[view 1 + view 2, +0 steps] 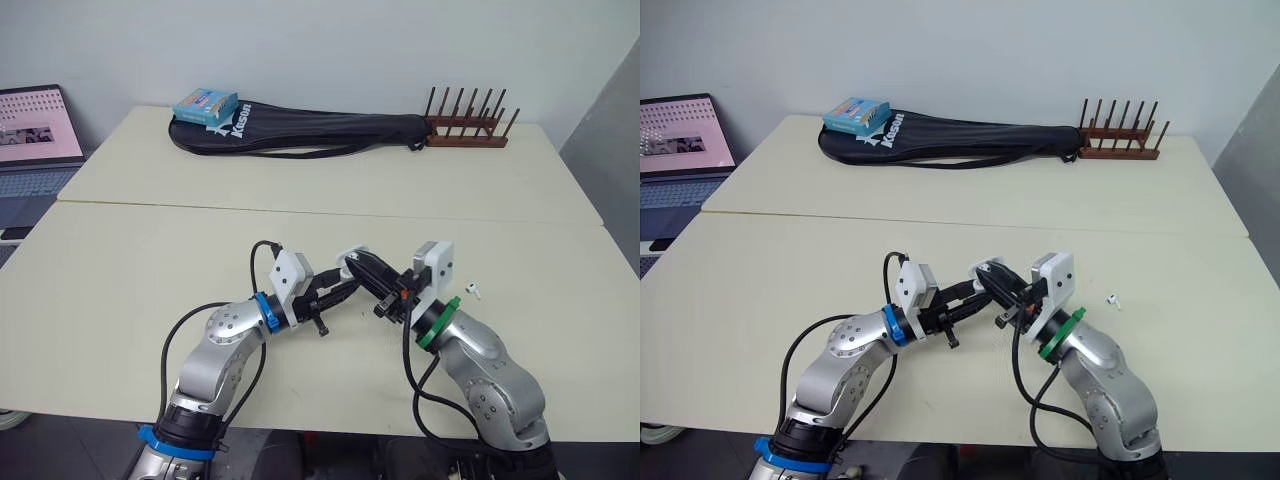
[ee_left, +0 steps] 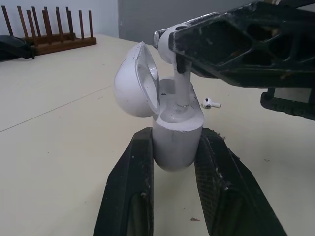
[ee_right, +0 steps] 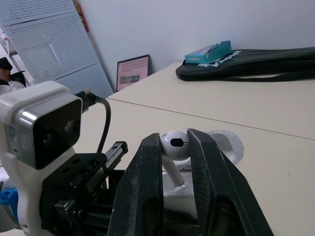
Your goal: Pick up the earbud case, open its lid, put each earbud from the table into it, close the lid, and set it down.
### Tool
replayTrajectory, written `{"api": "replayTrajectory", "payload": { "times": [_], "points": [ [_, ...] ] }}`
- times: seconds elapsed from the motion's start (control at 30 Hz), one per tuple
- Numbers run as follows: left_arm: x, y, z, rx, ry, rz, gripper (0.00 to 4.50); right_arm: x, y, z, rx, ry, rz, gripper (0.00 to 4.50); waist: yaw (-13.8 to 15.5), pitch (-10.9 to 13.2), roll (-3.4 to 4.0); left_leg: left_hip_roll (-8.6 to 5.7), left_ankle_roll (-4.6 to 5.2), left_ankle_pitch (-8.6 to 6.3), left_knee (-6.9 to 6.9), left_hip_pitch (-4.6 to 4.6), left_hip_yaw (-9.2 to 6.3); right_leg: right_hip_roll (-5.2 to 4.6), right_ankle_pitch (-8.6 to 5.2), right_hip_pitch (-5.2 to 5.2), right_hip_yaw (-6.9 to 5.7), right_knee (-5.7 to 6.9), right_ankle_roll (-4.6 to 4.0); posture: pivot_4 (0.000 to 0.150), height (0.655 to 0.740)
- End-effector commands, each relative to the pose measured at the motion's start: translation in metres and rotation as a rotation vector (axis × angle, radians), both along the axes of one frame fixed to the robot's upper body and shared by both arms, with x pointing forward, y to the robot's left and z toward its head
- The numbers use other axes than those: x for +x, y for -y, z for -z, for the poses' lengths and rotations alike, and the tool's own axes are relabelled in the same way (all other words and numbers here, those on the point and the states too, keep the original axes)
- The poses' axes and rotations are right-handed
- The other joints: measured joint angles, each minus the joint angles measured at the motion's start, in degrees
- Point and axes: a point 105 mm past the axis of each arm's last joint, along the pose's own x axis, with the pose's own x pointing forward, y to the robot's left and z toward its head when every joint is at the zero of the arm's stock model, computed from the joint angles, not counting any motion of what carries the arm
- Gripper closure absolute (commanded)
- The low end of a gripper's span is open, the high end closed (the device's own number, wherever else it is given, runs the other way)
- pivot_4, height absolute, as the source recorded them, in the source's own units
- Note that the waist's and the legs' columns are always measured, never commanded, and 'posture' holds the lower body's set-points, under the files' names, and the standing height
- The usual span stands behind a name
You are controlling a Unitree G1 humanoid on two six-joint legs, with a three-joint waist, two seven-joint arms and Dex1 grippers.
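One: Two earbuds to stow. How far along does it look?

Two: About halfway, I'd judge. The left hand (image 2: pixel 176 147) is clamped on the earbud case (image 2: pixel 178 129), holding it upright above the worktop (image 1: pixel 150 280), with the lid (image 2: pixel 133 83) swung open to one side.

One: And the right?

Two: The right hand (image 3: pixel 174 139) is pinched on the first earbud (image 2: pixel 182 81) by its head, and the stem is already down in a slot of the case. Whether it is fully seated, I cannot tell.

One: The other one?

Two: The second earbud (image 1: pixel 473 291) lies on the worktop just beside the right arm, apart from both hands.

One: So what's left?

Two: Let go of this one, fetch and seat the second, close the lid and set the case down.
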Motion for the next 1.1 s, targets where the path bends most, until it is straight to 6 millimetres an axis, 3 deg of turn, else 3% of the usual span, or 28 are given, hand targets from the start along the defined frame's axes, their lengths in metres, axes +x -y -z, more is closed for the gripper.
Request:
{"api": "replayTrajectory", "payload": {
  "times": [0.03, 0.7, 0.73, 0.9, 1.1],
  "points": [
    [-0.002, 0.003, -0.011, -0.027, 0.036, 0.015, 3.71, -0.003, -0.002, -0.006, 0.018, 0.043, 0.003, 4.12, 0.0, 0.0, 0.00, 0.00, 0.00, 0.00, 0.00, 0.00, 0.01, 0.00, 0.00, 0.00, 0.00, 0.00, 0.00, 0.150, 0.6871],
    [0.000, 0.006, -0.016, -0.046, 0.036, 0.018, 3.71, -0.002, -0.009, 0.015, -0.005, 0.001, 0.019, 4.12, 0.0, 0.0, 0.00, 0.00, 0.00, 0.00, 0.00, 0.00, 0.00, 0.00, 0.00, 0.00, 0.00, 0.01, 0.00, 0.150, 0.6871],
    [0.000, 0.006, -0.016, -0.046, 0.036, 0.018, 3.71, -0.002, -0.008, 0.016, -0.006, 0.002, 0.024, 3.38, 0.0, 0.0, 0.00, 0.00, 0.00, 0.00, 0.00, 0.00, 0.00, 0.00, 0.00, 0.00, 0.00, 0.01, 0.00, 0.150, 0.6871],
    [-0.001, 0.006, -0.014, -0.041, 0.032, 0.017, 3.71, -0.003, -0.002, 0.009, -0.042, 0.046, 0.044, 1.68, 0.0, 0.0, 0.00, -0.01, 0.00, 0.00, 0.00, 0.00, 0.00, 0.00, 0.00, 0.00, 0.00, 0.01, 0.00, 0.150, 0.6871],
    [-0.001, 0.006, -0.010, -0.033, 0.025, 0.010, 3.71, -0.007, 0.016, -0.009, -0.064, 0.091, 0.065, 1.63, 0.1, 0.0, 0.00, -0.02, 0.00, 0.00, 0.01, -0.01, 0.01, -0.02, 0.00, 0.00, 0.01, 0.01, 0.00, 0.150, 0.6871]
  ]
}}
